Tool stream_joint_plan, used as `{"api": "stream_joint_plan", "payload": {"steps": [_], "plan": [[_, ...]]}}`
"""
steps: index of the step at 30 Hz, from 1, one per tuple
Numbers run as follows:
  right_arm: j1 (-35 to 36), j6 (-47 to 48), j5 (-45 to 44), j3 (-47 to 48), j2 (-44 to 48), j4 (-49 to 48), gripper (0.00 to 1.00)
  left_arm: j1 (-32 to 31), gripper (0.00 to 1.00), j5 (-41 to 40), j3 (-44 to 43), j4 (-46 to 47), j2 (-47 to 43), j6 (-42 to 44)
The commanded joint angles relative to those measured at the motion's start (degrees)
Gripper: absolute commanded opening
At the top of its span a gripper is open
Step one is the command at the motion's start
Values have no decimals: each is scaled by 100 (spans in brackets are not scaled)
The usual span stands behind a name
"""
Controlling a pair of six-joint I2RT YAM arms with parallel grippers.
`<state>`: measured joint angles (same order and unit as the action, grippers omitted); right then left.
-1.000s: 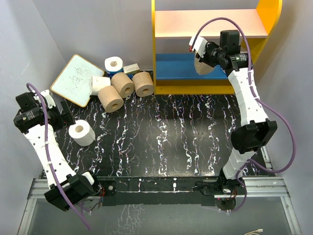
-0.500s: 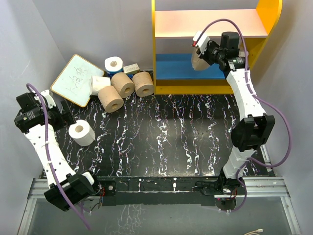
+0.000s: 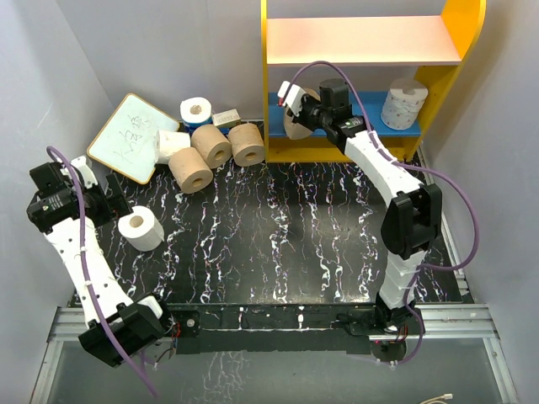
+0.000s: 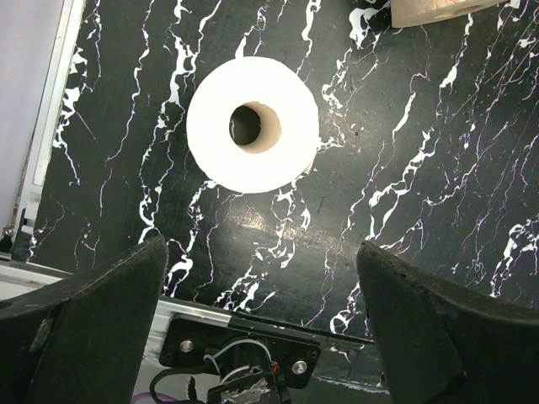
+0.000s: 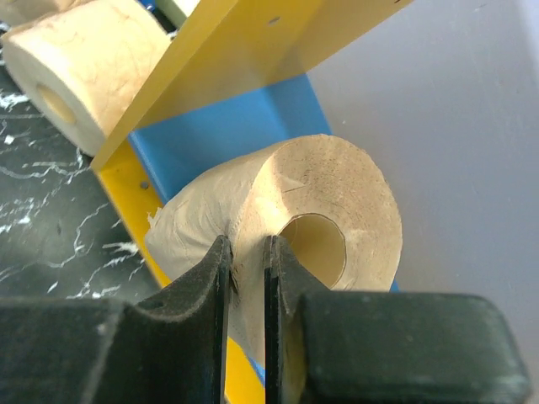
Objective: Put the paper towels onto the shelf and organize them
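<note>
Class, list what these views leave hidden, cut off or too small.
- Top view: whether the held tan roll touches the blue shelf board; the right gripper and the roll itself cover it.
- Right wrist view: same contact, hidden by the roll itself.
- Top view: whiteboard writing, too small.
- Left wrist view: second tan roll, cut off by the top edge.

Seen from above, the middle of the black marbled table (image 3: 295,236) is open. A writing board (image 3: 130,136) and a cluster of paper rolls (image 3: 210,147) crowd the upper left, and a lone white roll (image 3: 141,229) stands at left. On the shelf (image 3: 337,155), the right gripper (image 5: 246,261) pinching a tan roll (image 3: 295,122) blocks the left end of the blue lower board (image 3: 375,111). A patterned roll (image 3: 404,103) blocks its right end.
</note>
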<state>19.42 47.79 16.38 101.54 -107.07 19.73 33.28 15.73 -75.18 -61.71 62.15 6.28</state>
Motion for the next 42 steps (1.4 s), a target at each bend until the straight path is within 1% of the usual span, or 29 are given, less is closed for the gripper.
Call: {"api": "stream_joint_plan", "payload": {"steps": [1, 12, 22, 24, 27, 28, 29, 30, 32, 33, 34, 35, 38, 42], "plan": [[-17, -200, -261, 675, -136, -1187, 0, 23, 95, 94, 53, -17, -194, -63], [245, -326, -395, 1529, -921, -1276, 0, 38, 95, 78, 66, -13, -164, -76], [596, -305, -659, 1799, -1309, -1441, 0, 130, 96, 162, 100, -12, -165, -80], [628, -336, -761, 1812, -1342, -1542, 6, 128, 96, 190, 112, -6, -176, -77], [641, -411, -1006, 1804, -1327, -1708, 9, 133, 97, 247, 102, -14, -146, -74], [641, -404, -1039, 1785, -1283, -1731, 10, 135, 97, 293, 88, -28, -107, -75], [640, -379, -1062, 1738, -1218, -1765, 15, 135, 98, 381, 65, -58, -72, -61], [640, -334, -1075, 1637, -1119, -1826, 23, 131, 98, 511, 30, -96, -25, -61], [642, -208, -1051, 1405, -891, -1927, 36, 134, 98, 824, -64, -189, 78, -61], [638, -140, -1012, 1313, -780, -1943, 47, 131, 98, 954, -107, -218, 137, 43], [641, -117, -973, 1240, -682, -1960, 66, 131, 98, 1038, -162, -251, 206, 125], [641, -113, -918, 1189, -606, -1947, 71, 135, 98, 1100, -209, -286, 288, 156], [642, -174, -764, 1150, -449, -1808, 73, 133, 98, 1109, -317, -330, 451, 173], [642, -321, -704, 1044, -226, -1731, 74, 131, 98, 1108, -292, -325, 415, 189]]}}
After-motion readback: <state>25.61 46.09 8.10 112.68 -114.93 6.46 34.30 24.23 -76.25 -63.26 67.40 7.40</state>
